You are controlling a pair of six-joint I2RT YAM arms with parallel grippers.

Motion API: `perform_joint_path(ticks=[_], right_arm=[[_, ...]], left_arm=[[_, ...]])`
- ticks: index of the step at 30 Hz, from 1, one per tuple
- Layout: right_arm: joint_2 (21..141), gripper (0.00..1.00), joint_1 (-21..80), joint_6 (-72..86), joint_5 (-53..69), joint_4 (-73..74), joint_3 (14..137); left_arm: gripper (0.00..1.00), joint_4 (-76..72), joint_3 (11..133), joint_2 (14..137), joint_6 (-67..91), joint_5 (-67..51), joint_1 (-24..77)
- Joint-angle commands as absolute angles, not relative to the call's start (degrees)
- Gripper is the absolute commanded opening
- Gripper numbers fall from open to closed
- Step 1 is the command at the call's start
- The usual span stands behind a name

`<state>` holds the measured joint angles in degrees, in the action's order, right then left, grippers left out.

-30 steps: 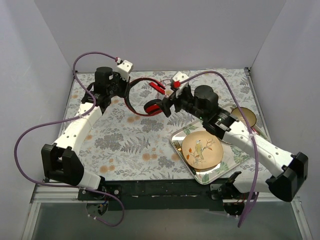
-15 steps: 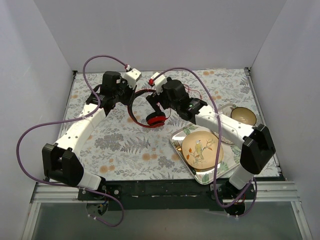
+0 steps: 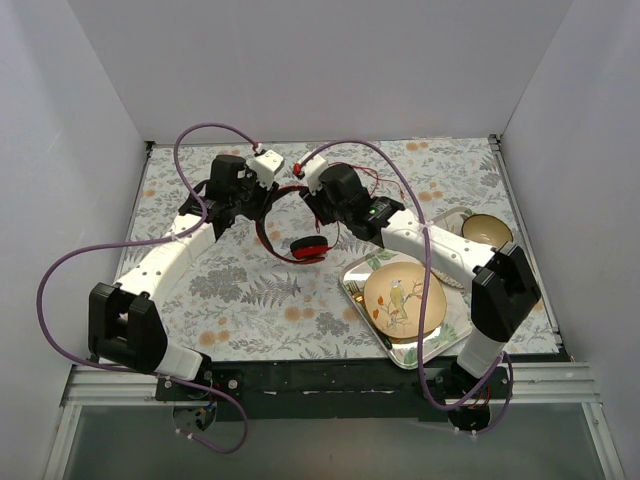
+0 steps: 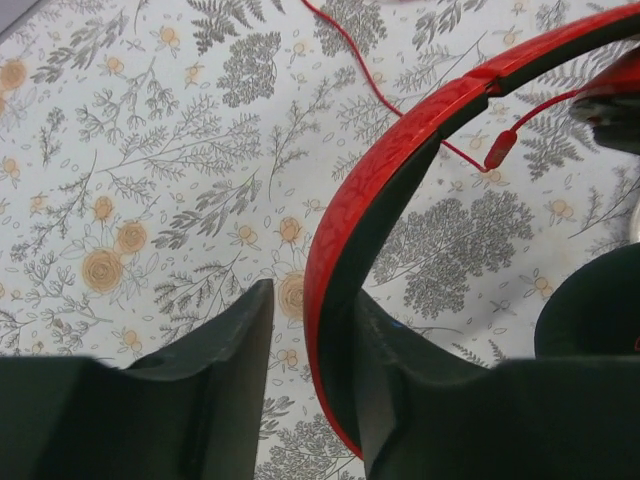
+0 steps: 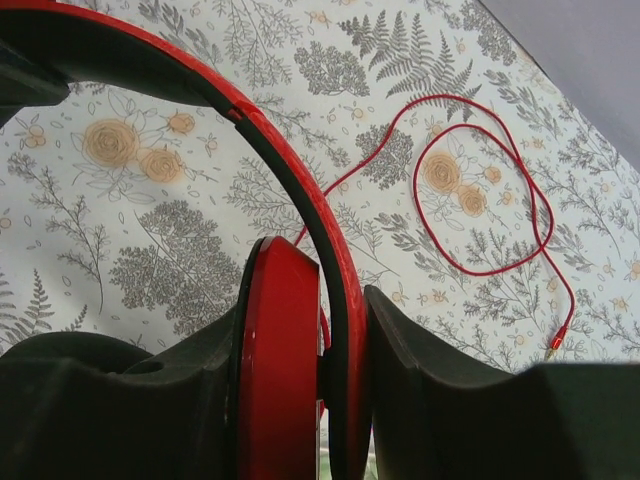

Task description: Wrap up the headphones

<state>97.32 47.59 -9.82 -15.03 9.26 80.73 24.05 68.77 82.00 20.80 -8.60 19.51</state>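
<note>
The red headphones are held up over the middle of the flowered table, with one round earcup lowest. My right gripper is shut on them: in the right wrist view its fingers press the earcup and the headband together. My left gripper is open around the other side of the headband, which rests against one finger with a gap to the other. The thin red cable lies in loose loops on the table behind, its plug free.
A metal tray holding a plate with a bird picture sits at the front right. A brown bowl stands at the right edge. Thick purple robot cables arch over both arms. White walls close the table in.
My right gripper came down onto the headphones and closed over the earcup and headband. My left gripper loosened its hold on the headband. The headphones shifted slightly toward the front.
</note>
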Motion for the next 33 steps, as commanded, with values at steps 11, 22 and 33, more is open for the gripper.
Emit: perform_joint_path(ticks=[11,22,33], right_arm=[[93.60,0.01,47.46,-9.76,-18.28,4.48,82.18],[94.75,0.01,47.11,-6.77,-22.85,5.98,86.04],[92.64,0.11,46.85,-10.02,-11.80,5.01,84.38]], left_arm=[[0.48,22.85,63.63,82.70,19.60,-4.04,19.34],[0.60,26.80,65.65,80.33,21.71,-11.07,19.42],[0.00,28.83,68.20,80.94,24.25,-15.47,19.25]])
